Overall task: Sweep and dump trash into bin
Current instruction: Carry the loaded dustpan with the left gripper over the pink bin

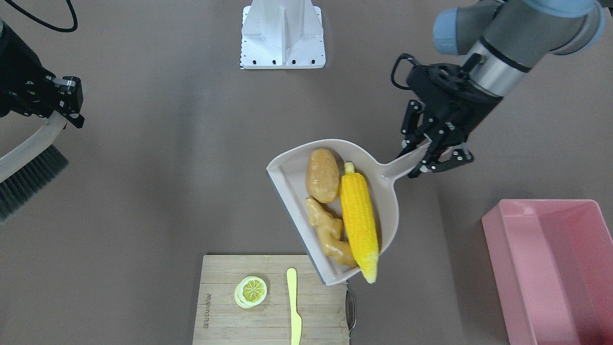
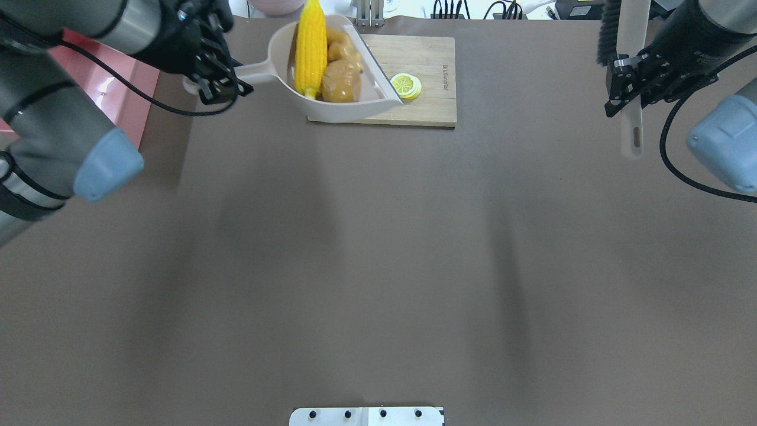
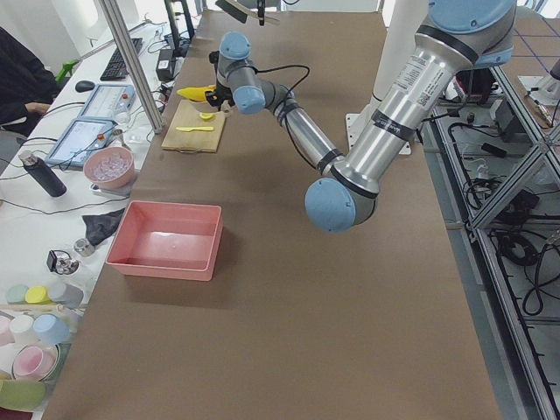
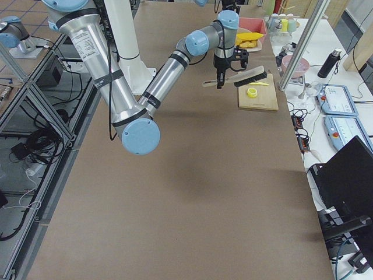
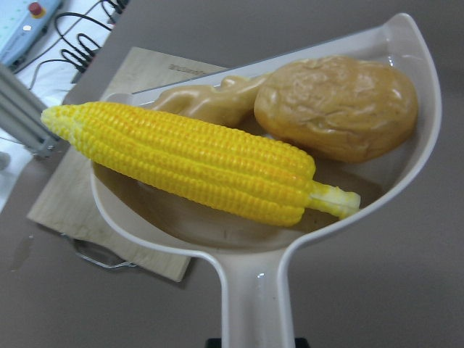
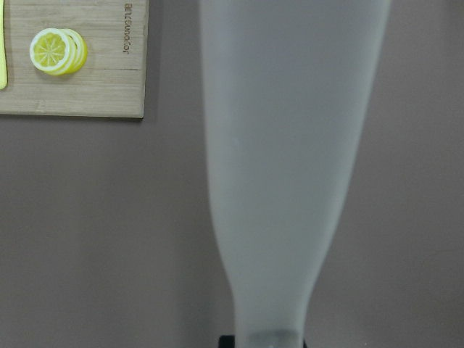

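While bin sits empty lower right in front view, pan mid-frame holds corn, potato, ginger; L gripper clenches its handle, R gripper grips brush upper left. Sweep looks done; next: carry over bin, tip.

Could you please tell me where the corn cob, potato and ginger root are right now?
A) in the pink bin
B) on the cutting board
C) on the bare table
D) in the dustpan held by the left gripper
D: the corn cob, potato and ginger root all lie in the dustpan, whose handle the left gripper clamps; the pink bin holds none of them.
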